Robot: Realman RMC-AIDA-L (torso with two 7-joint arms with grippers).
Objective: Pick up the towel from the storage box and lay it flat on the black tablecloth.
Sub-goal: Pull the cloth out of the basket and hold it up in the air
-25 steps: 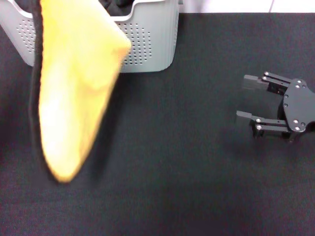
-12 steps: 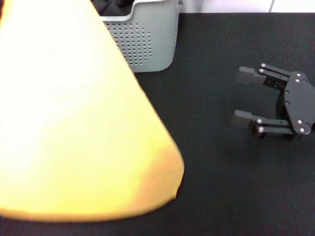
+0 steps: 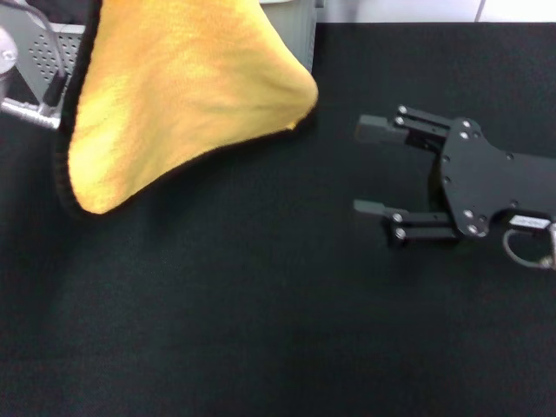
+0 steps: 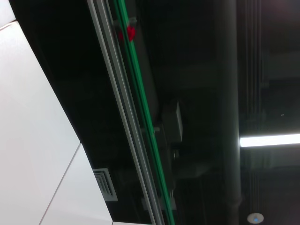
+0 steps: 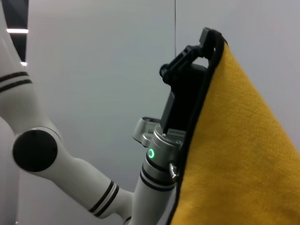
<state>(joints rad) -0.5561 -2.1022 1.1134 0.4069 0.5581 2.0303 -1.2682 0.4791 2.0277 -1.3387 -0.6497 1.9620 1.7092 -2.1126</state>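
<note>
The towel (image 3: 178, 87), yellow-orange face showing with a thin black border, hangs in the air at the upper left of the head view, above the black tablecloth (image 3: 261, 304). In the right wrist view my left gripper (image 5: 206, 40) is shut on the towel's (image 5: 234, 150) top edge and holds it up. The towel hides most of the light grey storage box (image 3: 302, 30). My right gripper (image 3: 359, 167) is open and empty, well above the tablecloth to the right of the towel's hanging corner, with its fingers pointing at it.
A holed side of the storage box (image 3: 35, 52) and a metal part of my left arm (image 3: 17, 95) show at the far left. The left wrist view shows only ceiling rails and lights.
The hanging towel has swung, and now hangs higher at the upper left. My right gripper has moved left, closer to the towel, still open.
</note>
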